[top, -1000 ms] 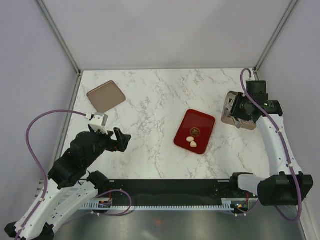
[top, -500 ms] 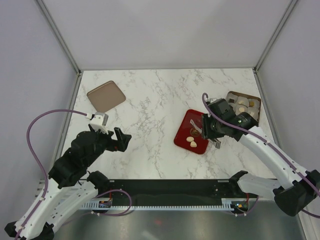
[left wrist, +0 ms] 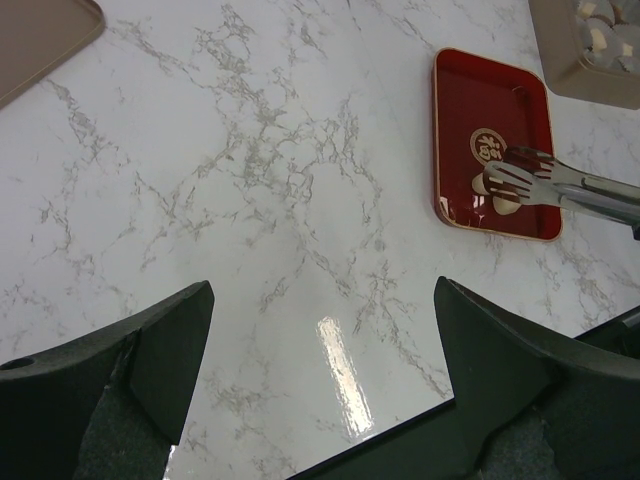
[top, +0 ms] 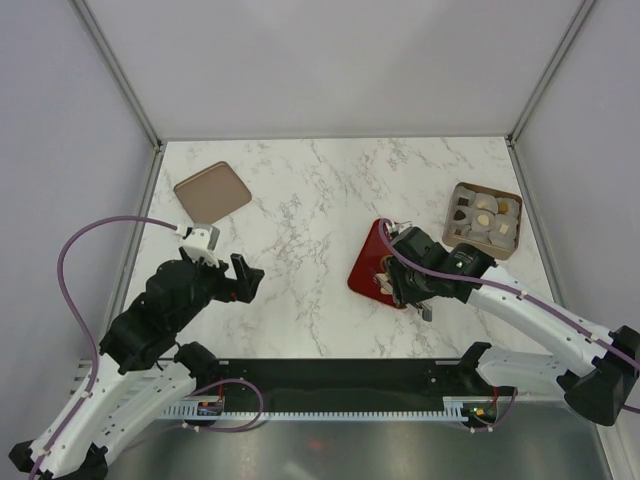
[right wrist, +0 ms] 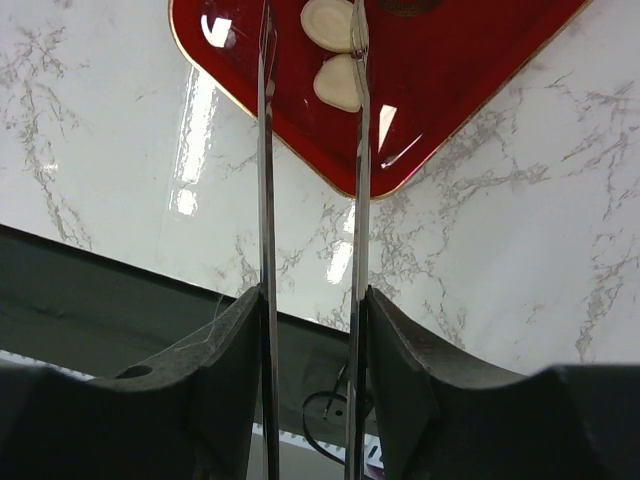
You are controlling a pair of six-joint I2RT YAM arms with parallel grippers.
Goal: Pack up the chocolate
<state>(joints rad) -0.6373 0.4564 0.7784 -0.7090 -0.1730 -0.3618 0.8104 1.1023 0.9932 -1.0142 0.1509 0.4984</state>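
chocolate (right wrist: 325, 22) — partly behind tongs (right wrist: 360, 150) | box (left wrist: 590, 88) — cropped at edge

White-shelled left arm (top: 165, 305) and right arm (top: 530, 305) with black joints — black-fingered left hand (left wrist: 322, 290), right hand (right wrist: 312, 300) — each with a looping purple cable (top: 60, 268).

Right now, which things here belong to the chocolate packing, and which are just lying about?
Part of the job:
the two cream chocolates on the red tray
the tongs held in the right claw
the brown box already holding sweets

Lying about:
the tan square piece at the far left, untouched
the left claw, open and holding nothing
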